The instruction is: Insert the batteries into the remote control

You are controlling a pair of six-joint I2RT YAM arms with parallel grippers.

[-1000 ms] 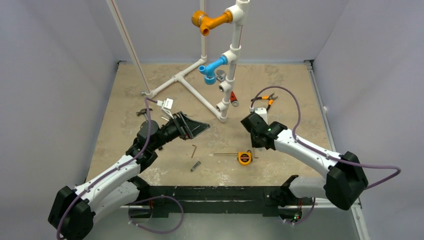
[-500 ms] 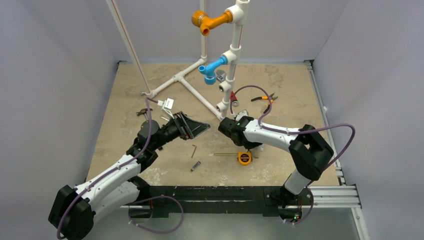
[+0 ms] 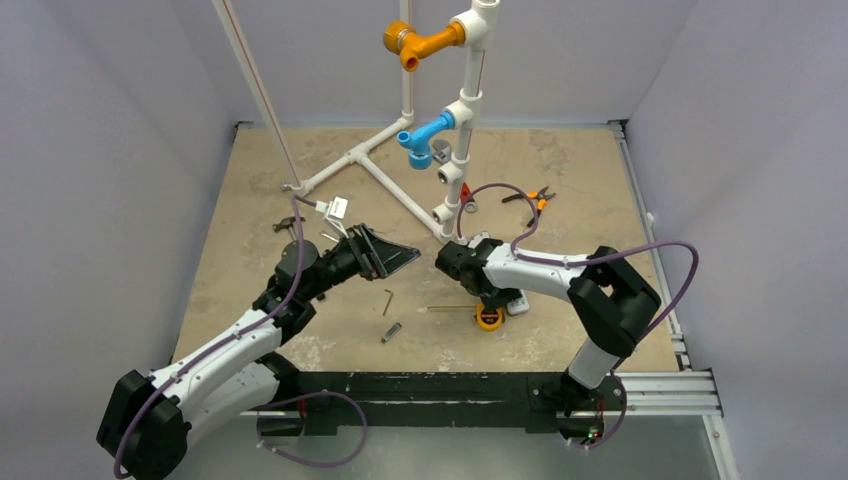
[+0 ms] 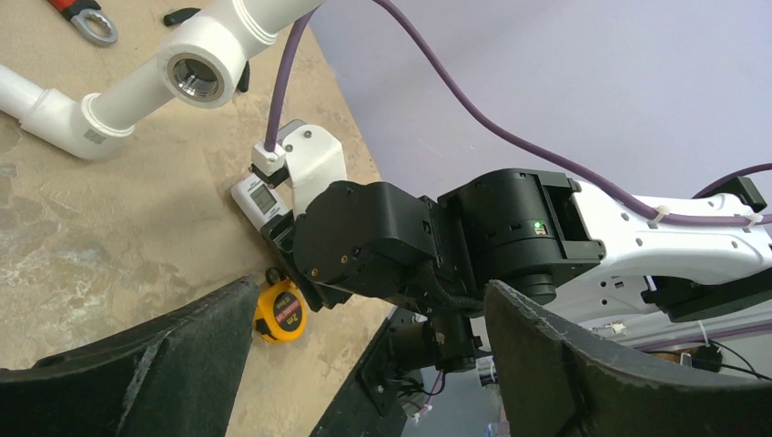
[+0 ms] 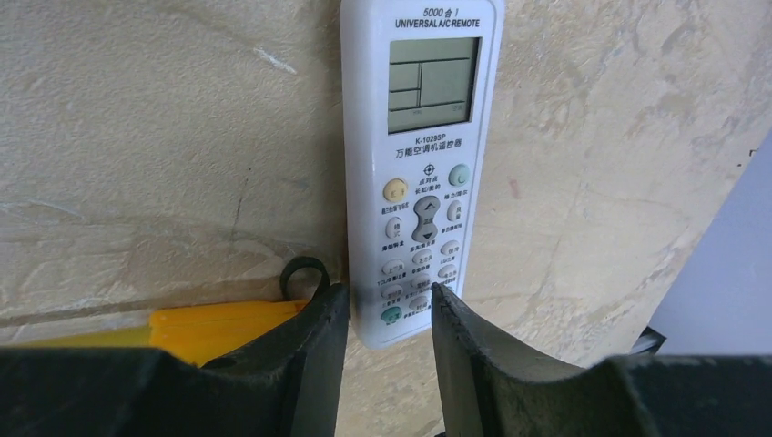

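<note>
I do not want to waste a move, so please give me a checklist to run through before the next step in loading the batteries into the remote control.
1. Remote control lying flat on the table: ok.
2. Battery bay facing up: not ok; the display and buttons face up.
3. Batteries located: cannot tell; none shows in any view.
4. Right gripper free of the remote: ok; its fingers stand apart at the near end, holding nothing.
5. Left gripper ready: ok; wide open and empty.
6. Room beside the remote: not ok; the yellow tape measure lies close beside it.
</note>
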